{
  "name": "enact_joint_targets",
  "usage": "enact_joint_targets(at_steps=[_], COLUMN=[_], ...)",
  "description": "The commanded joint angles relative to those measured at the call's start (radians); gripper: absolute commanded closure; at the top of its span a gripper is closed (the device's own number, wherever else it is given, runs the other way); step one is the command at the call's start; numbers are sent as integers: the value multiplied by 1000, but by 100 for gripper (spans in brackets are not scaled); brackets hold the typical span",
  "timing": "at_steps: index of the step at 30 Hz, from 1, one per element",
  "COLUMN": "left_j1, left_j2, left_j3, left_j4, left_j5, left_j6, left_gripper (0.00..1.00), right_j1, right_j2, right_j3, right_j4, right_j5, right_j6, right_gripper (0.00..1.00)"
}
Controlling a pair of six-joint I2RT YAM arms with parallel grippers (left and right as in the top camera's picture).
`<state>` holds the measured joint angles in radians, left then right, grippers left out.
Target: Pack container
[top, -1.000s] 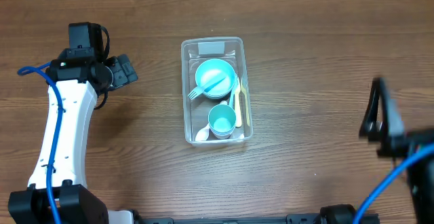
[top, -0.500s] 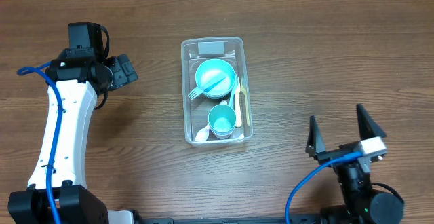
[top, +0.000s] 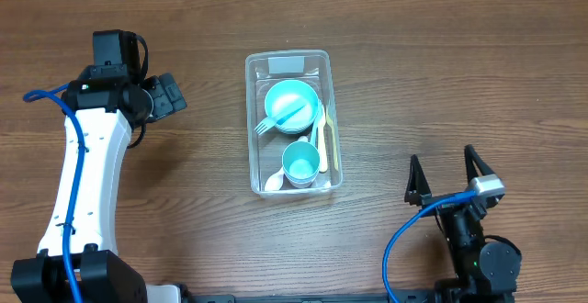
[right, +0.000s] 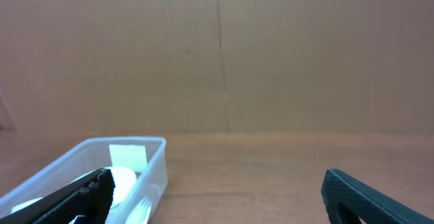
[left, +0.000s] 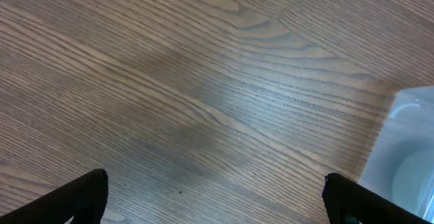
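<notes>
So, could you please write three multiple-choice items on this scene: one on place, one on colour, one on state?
1. Where is the cup? A) inside the container B) on the bare wood C) on a shelf
2. What colour is the bowl? A) red B) turquoise C) black
3. How does the right gripper stand? A) shut on a lid B) shut on nothing C) open and empty
Answers: 1 A, clear walls surround it; 2 B, it matches the cup; 3 C, its fingers stand apart with nothing between.
</notes>
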<state>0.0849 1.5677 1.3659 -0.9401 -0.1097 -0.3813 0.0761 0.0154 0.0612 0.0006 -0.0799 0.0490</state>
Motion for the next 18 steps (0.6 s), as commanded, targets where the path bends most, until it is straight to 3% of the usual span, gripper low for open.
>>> enact_joint_targets(at_steps=[1,18], left_j1=[1,1], left_j2=[-23,-23], left_j3=[17,17], left_j4=[2,2], left_j5=[-5,-5], left_j6=[23,23], left_gripper=[0,0], right_j1=[-6,-6], right_j2=[-13,-13], right_j3=[-45,-53], right_j4=[18,-65], right_j5=[11,18], right_j6=[60,0], right_gripper=[0,0])
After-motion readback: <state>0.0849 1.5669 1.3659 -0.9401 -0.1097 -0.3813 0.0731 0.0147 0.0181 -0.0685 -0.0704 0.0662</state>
